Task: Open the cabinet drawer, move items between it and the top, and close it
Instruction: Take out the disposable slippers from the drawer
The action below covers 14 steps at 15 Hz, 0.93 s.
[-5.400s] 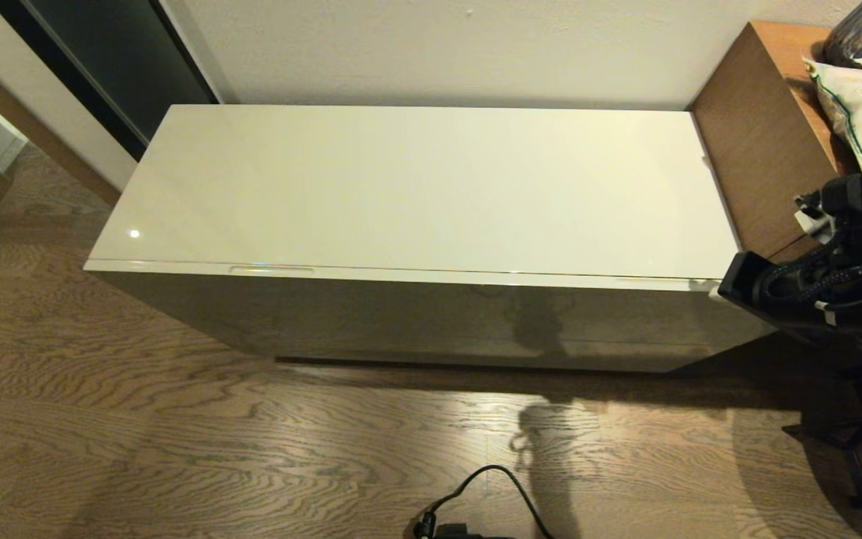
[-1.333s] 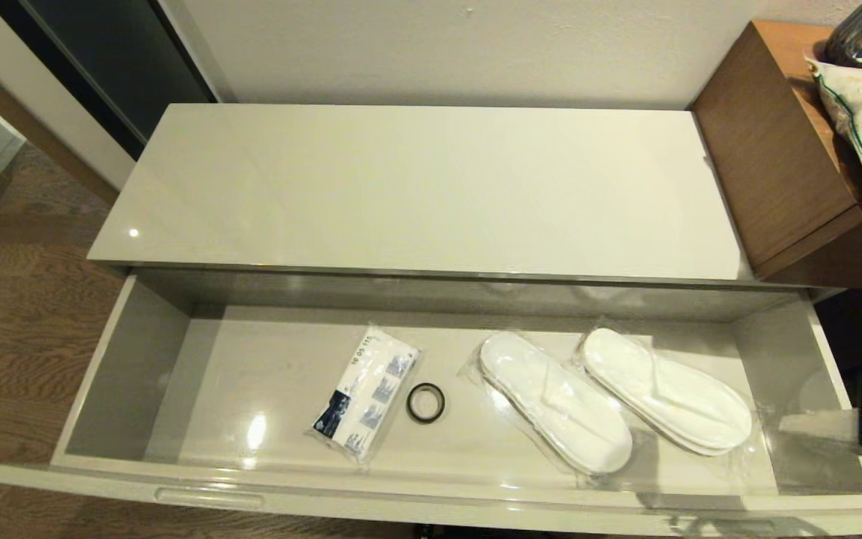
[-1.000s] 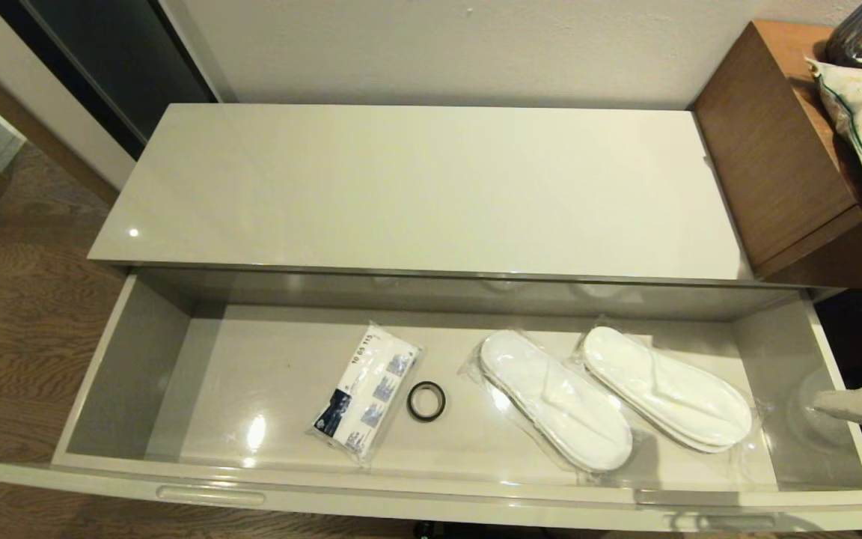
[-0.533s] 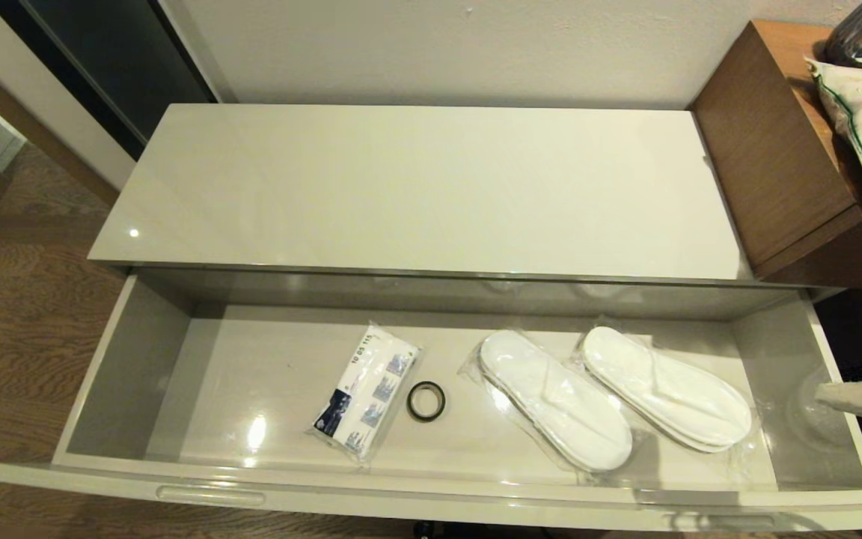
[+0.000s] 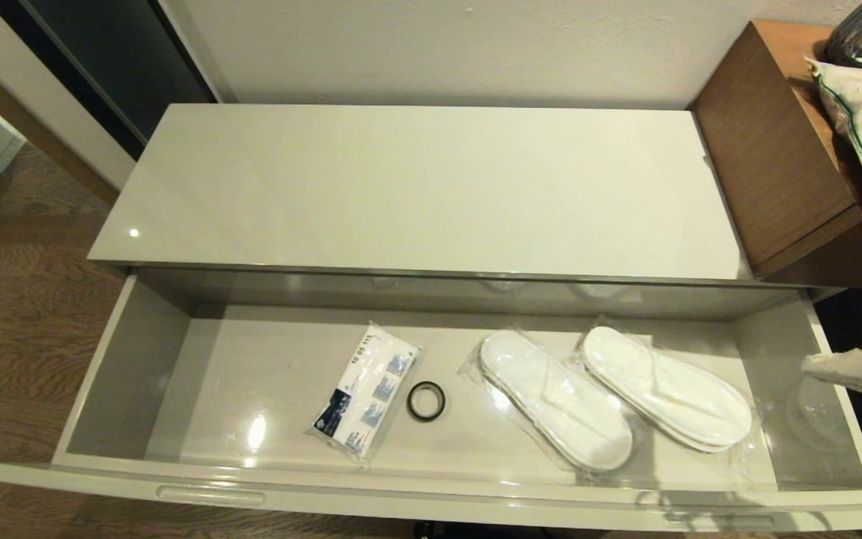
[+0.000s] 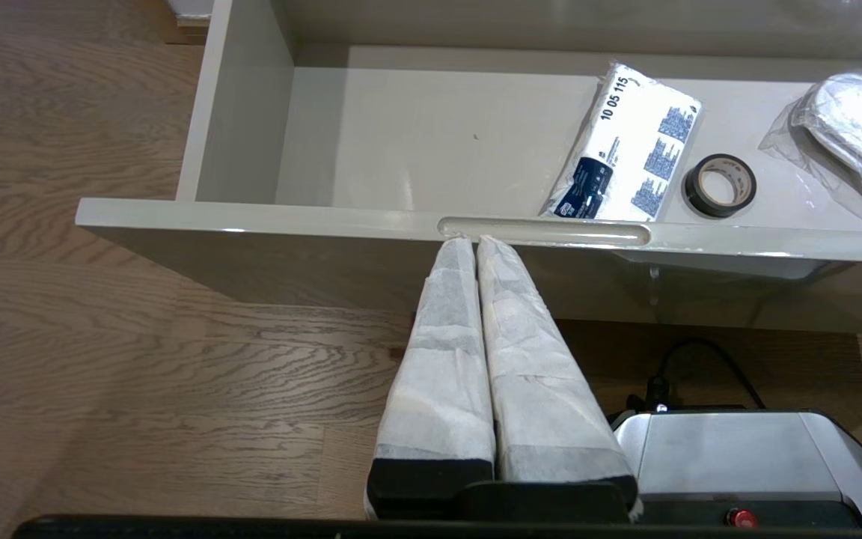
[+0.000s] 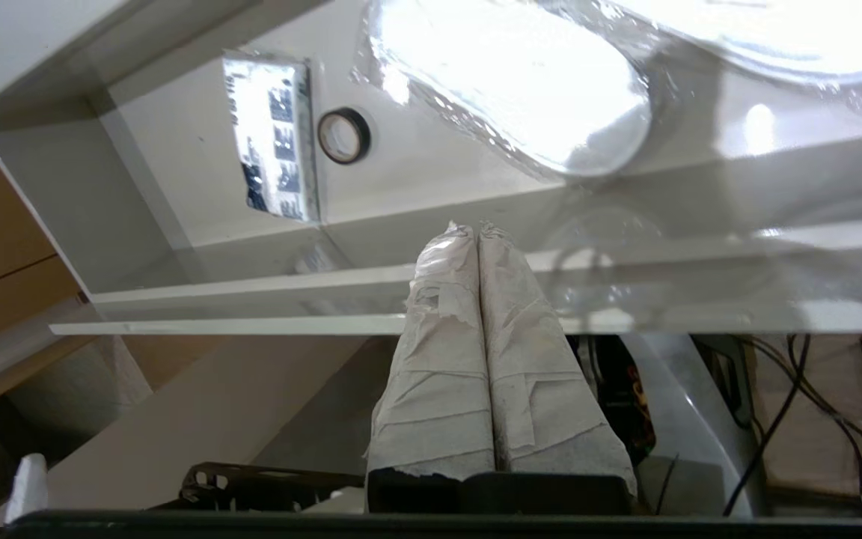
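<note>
The cabinet drawer (image 5: 431,500) stands pulled fully out below the glossy cream top (image 5: 416,187), which is bare. Two wrapped pairs of white slippers (image 5: 554,400) (image 5: 667,389) lie side by side on the drawer floor, right of centre. My right gripper (image 5: 807,364) is shut and empty, hovering over the drawer's right wall, pointing in toward the slippers (image 7: 506,75). Out of the head view, my left gripper (image 6: 474,241) is shut and empty, its tips just below the left handle slot (image 6: 543,230) of the front panel.
A blue-and-white packet (image 5: 366,393) and a small black ring (image 5: 426,401) lie mid-drawer. A taller brown wooden desk (image 5: 775,142) with a bag on it adjoins the cabinet's right end. A wall runs behind. A black cable (image 6: 700,359) lies on the wood floor.
The drawer, shut 5.4 s ago, is open. Over the last second my right gripper has risen and crept left over the drawer's right wall. The slippers have not moved.
</note>
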Tool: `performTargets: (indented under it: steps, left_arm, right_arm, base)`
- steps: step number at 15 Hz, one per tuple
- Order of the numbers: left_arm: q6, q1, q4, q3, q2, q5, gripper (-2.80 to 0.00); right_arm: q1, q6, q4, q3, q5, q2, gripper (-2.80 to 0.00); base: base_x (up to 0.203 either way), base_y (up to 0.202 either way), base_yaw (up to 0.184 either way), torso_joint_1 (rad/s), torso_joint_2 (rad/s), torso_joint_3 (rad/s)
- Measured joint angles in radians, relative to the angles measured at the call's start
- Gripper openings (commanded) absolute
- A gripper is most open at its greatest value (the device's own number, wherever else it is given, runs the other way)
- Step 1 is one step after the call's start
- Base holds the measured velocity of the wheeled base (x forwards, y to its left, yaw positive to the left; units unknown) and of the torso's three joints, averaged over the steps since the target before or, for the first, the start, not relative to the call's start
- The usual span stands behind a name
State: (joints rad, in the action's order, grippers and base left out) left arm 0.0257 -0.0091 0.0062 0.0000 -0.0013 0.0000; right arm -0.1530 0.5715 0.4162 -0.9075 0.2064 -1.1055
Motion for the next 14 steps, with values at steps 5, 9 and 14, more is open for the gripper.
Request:
performTargets:
  steps: [5,9,14]
  left_arm:
    - [0.0,0.0,0.0,0.0,0.0,0.0,-2.8]
    - [0.0,0.0,0.0,0.0,0.0,0.0,-2.8]
    - [0.0,0.0,0.0,0.0,0.0,0.0,-2.8]
  right_arm:
    - [-0.006,0.002,0.0,-0.073,0.01,-0.063,-2.8]
    - [-0.047,0.024,0.0,-0.111,0.022,-0.088,-2.8]
    - [-0.075,0.079,0.006,-0.224,0.021,-0.148,-2.8]
  base:
    - [0.0,0.0,0.0,0.0,0.0,0.0]
    - [0.0,0.0,0.0,0.0,0.0,0.0]
    - [0.0,0.0,0.0,0.0,0.0,0.0]
